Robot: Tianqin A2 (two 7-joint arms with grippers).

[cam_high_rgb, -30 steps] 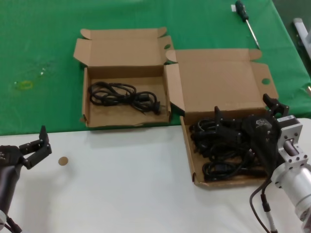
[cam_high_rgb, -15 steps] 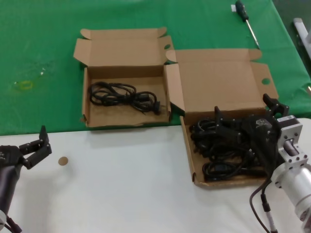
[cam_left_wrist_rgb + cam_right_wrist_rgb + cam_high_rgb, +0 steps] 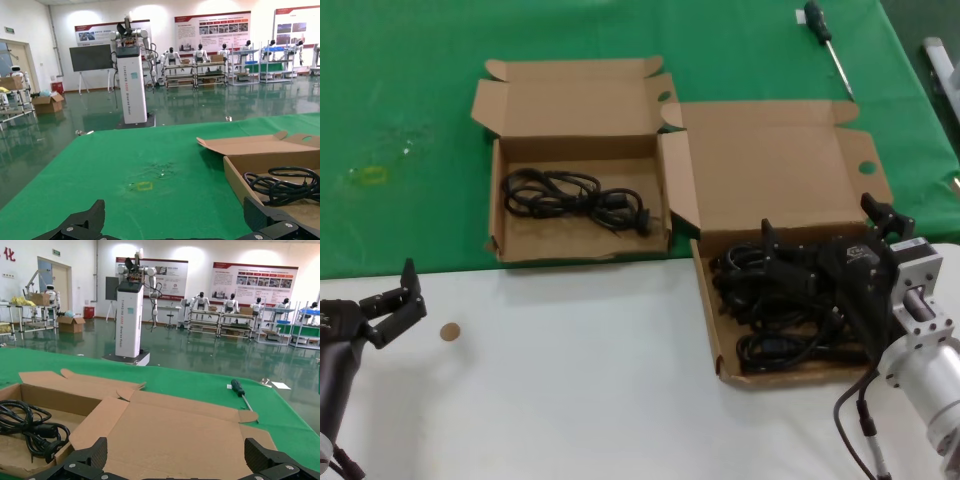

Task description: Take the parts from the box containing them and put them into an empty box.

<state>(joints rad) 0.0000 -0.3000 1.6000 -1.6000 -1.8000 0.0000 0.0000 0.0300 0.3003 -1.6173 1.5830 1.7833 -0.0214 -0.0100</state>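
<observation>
On the right of the head view, the right end effector (image 3: 817, 268) hovers above the larger cardboard box (image 3: 775, 170), its black fingers spread wide above the pile of black power cords (image 3: 770, 320) that fills the tray; nothing is clamped between the fingers, though one fingertip stands up over the far part of the pile and the other reaches past the tray's right wall. This box lies half on the green cloth (image 3: 400, 100) and half on the white table (image 3: 580, 400), with its wide lid folded back flat and a round hole showing in the side flap. Touching its left flap is the smaller, squarer box (image 3: 570, 100), also lying with its lid back on the green cloth, and one cord bundle (image 3: 575, 197) lies on its floor, seen again at the edge of both wrist views. The left end effector (image 3: 392, 300) waits at the near left over the white table, fingers parted and holding nothing, just beside a small round brown disc (image 3: 449, 332). A black-handled screwdriver (image 3: 827, 42) lies on the green cloth beyond the larger box, its tip right by that box's lid
</observation>
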